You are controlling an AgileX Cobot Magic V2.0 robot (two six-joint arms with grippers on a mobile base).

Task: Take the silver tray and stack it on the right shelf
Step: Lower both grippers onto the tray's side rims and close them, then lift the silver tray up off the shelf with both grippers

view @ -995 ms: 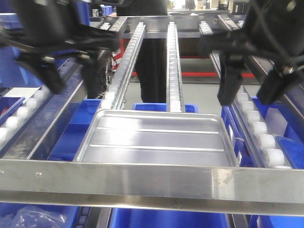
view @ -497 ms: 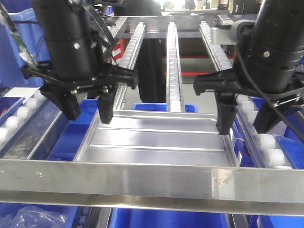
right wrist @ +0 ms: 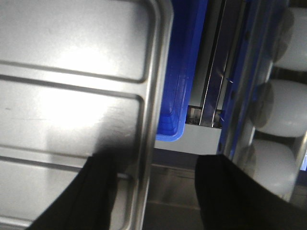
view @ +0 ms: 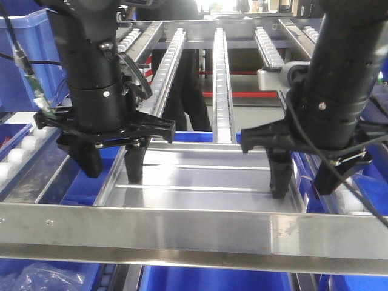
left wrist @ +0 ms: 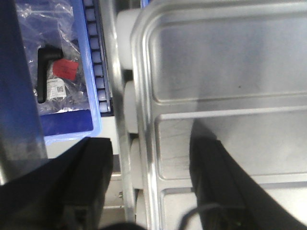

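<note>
From the front, both arms have dropped in the last second, from blurred and high above the rack to low over the silver tray [view: 200, 182]. The left gripper [view: 113, 165] now straddles its left rim and the right gripper [view: 304, 179] its right rim. Both are spread wide, one finger inside the tray and one outside, so I'd judge the grab is about to happen but hasn't yet. The tray lies flat on the roller rails [view: 221, 79], just behind the brushed front crossbar [view: 182, 227]. It is shiny, with a shallow rim and two long ridges catching the light. In the left wrist view the left gripper [left wrist: 151, 165] has the tray [left wrist: 225, 67] rim running up between its dark fingers. There is open space on both sides, and white rollers [left wrist: 127, 103] and a blue crate [left wrist: 93, 110] sit just beside it. In the right wrist view the right gripper [right wrist: 160, 191] is also spread. Its inner finger sits close against the rim of the tray [right wrist: 72, 72], and the outer one stands apart over the gap beside another blue crate [right wrist: 175, 96].
</note>
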